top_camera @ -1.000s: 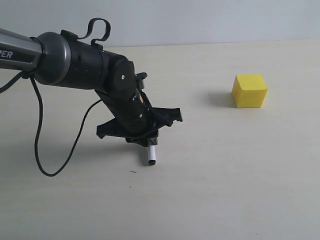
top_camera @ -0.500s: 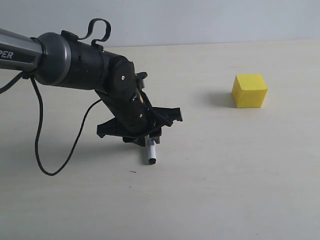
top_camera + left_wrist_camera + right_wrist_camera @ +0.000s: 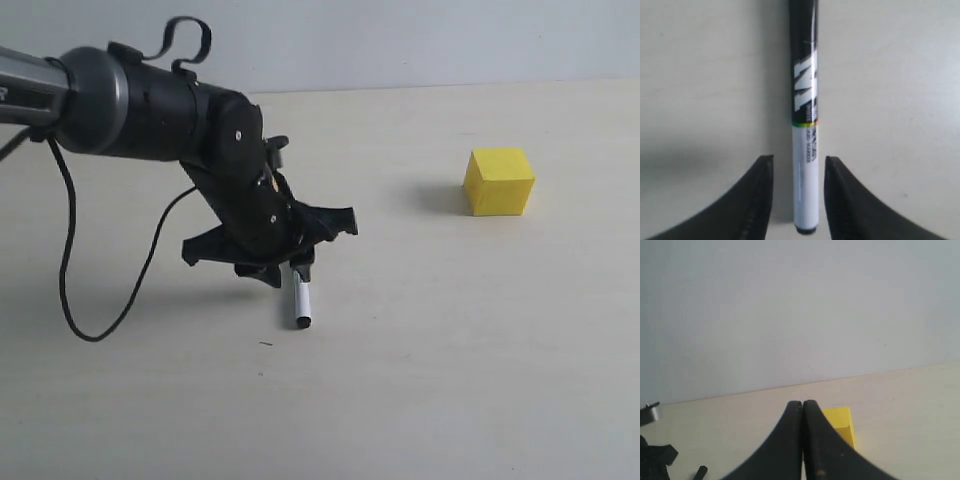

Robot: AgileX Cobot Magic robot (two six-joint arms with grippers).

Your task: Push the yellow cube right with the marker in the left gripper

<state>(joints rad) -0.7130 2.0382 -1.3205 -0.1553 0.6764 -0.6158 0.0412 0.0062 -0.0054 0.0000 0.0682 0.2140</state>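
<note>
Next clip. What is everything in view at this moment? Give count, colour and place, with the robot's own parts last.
yellow cube: one, bright yellow, on the table at the right of the exterior view, well apart from the marker.
marker: one, white barrel with black cap and black end, left of centre, between the jaws of the left gripper with a gap on each side.
table: one, pale beige, under everything.
wall: one, light grey, behind the table.
cable: one, black, hanging in a loop below the left arm.
left arm: one, dark grey and black, entering from the left.
left gripper: one, black, jaws apart, over the marker.
right gripper: one, black, jaws closed on nothing, facing the yellow cube.
</note>
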